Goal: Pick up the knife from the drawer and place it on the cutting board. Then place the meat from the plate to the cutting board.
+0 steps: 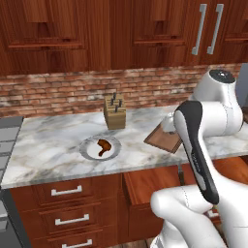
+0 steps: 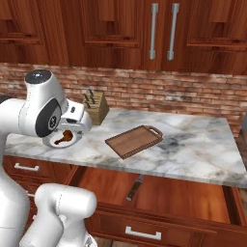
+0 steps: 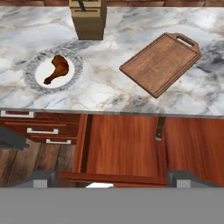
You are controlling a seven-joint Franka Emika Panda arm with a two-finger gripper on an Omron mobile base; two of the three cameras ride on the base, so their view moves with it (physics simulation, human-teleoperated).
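Hovering high above the open drawer [image 3: 127,148], the tool [image 3: 111,178] is looking down on the work area with nothing between its fingertips, which are standing well apart at the two lower corners of the hand view. The knife [image 3: 159,128] is lying ahead of the tool and slightly to its right on the drawer floor, close under the edge of the marble surface [image 3: 105,87]. The drawer is standing pulled out, presumably so the knife is reachable from above. Beyond the knife, the cutting board [image 3: 159,65] is resting bare on the surface, turned at an angle, ready to receive both items. Ahead and to the tool's left, the meat [image 3: 57,70] is sitting on the plate [image 3: 33,70], with the knife block [image 3: 89,19] further beyond. In the left base view, the arm is hiding most of the drawer and part of the board. The knife's blade end is hard to make out beneath the surface overhang.
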